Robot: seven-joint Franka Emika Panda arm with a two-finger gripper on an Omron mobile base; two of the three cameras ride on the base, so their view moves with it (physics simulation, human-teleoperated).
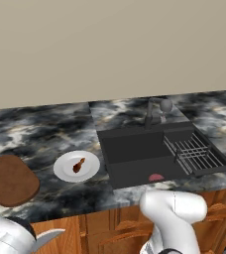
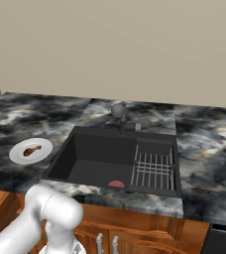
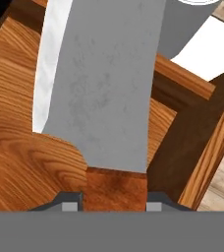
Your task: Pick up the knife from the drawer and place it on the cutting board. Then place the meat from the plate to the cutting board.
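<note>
Clenching on the reddish-brown handle, gripper held the knife over the open drawer, grey blade pointing away along the hand. Judged stiff, light and blade-heavy; smooth steel likely slippery, so grip rightly taken on the wooden handle close to the blade. Blade tip seen low beside the arm in left base view. Cutting board lay on the counter just beside the plate bearing the meat.

Grey-bladed knife over wooden drawer; meat on white plate beside cutting board.
</note>
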